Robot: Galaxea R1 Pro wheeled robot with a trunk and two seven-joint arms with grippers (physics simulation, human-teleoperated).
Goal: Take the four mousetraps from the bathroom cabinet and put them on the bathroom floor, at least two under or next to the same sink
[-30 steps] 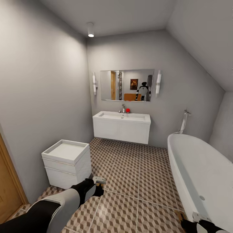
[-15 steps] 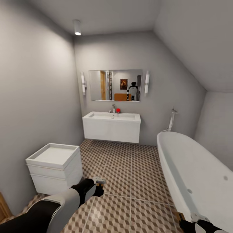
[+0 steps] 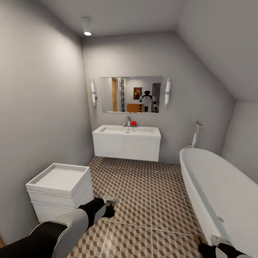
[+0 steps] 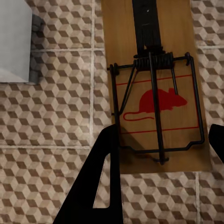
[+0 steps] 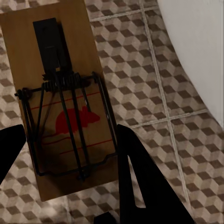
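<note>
while rolling base faces the far wall: bathroom seen from the head camera, both arms low in front.
left gripper (image 3: pixel 111 204): at end of the black and white left arm, over the bathroom floor (image 3: pixel 143 186), near the white drawer unit (image 3: pixel 59 190); jaws closed on the left mousetrap (image 4: pixel 156 84).
left mousetrap: wooden board with red mouse print and dark wire spring, held flat above the tiles between the black fingers (image 4: pixel 98 182); in the head view just a small pale piece at the fingertips.
right gripper (image 3: pixel 215 247): at the bottom edge of the head view, close beside the bathtub (image 3: pixel 218 193); jaws closed on the right mousetrap (image 5: pixel 60 93).
right mousetrap: same kind of board, red mouse print, slightly tilted in the wrist view, one black finger (image 5: pixel 140 177) on each side, tiles below, white tub wall near.
bathroom sink (image 3: pixel 126 131): white basin on a white vanity at the far wall, well apart from both grippers; chrome tap (image 3: pixel 128 121) and red egg-shaped object (image 3: pixel 133 123) on the back edge.
mirror (image 3: pixel 130 94): above the sink, between two wall lamps, robot reflected inside.
bathroom floor: cube-pattern tiles, pale grout lines.
ceiling lamp (image 3: pixel 86 27): lit, upper left.
</note>
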